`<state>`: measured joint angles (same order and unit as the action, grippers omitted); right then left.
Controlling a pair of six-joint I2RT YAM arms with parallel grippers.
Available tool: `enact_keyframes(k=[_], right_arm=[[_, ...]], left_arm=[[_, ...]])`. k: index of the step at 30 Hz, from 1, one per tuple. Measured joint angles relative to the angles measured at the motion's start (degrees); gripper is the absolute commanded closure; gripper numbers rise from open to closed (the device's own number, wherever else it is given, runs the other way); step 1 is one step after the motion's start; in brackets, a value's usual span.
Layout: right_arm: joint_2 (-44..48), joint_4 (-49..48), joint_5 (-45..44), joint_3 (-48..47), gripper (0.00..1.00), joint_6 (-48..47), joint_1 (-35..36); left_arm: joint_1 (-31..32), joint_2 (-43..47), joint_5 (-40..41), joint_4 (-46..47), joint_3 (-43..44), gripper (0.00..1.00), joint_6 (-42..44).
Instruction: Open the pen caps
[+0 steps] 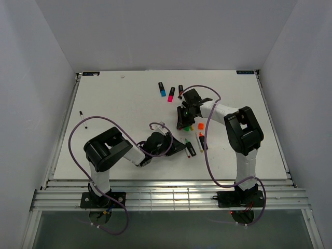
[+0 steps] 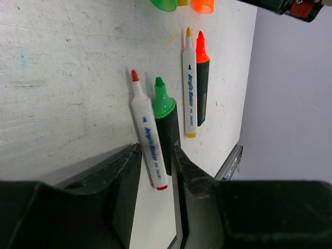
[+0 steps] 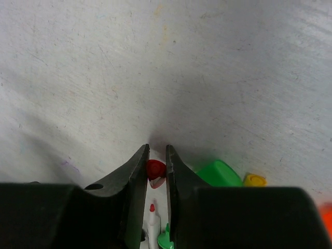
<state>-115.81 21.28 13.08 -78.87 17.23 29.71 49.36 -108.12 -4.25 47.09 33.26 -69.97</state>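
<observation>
My right gripper (image 3: 156, 155) is shut on a small red cap (image 3: 155, 169), held just above the table. Beside it lie a green cap (image 3: 220, 174), a yellow cap (image 3: 254, 180) and an orange cap (image 2: 203, 5). My left gripper (image 2: 155, 151) stands slightly open around the rear end of a white pen with a bare red tip (image 2: 148, 137), which lies on the table. Next to it lie an uncapped green marker (image 2: 165, 111), a yellow-tipped white pen (image 2: 189, 83) and an orange marker (image 2: 202, 72). Markers with a blue cap (image 1: 162, 93) and a pink cap (image 1: 170, 98) lie farther back.
A third capped marker (image 1: 180, 92) lies beside the pink one. A thin white pen with a black cap (image 1: 83, 119) lies alone at the far left. The table's near edge (image 2: 228, 155) runs close behind the uncapped pens. Purple cables loop over both arms.
</observation>
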Motion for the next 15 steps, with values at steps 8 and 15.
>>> enact_keyframes(k=[8, 15], right_arm=[[-0.79, 0.02, -2.03, -1.46, 0.73, 0.02, -0.07], [-0.83, 0.07, -3.13, -1.88, 0.67, -0.24, -0.07]], left_arm=[[0.0, 0.0, 0.07, 1.36, -0.59, 0.53, -0.44], [-0.04, 2.86, 1.18, 1.49, -3.87, 0.6, 0.72]])
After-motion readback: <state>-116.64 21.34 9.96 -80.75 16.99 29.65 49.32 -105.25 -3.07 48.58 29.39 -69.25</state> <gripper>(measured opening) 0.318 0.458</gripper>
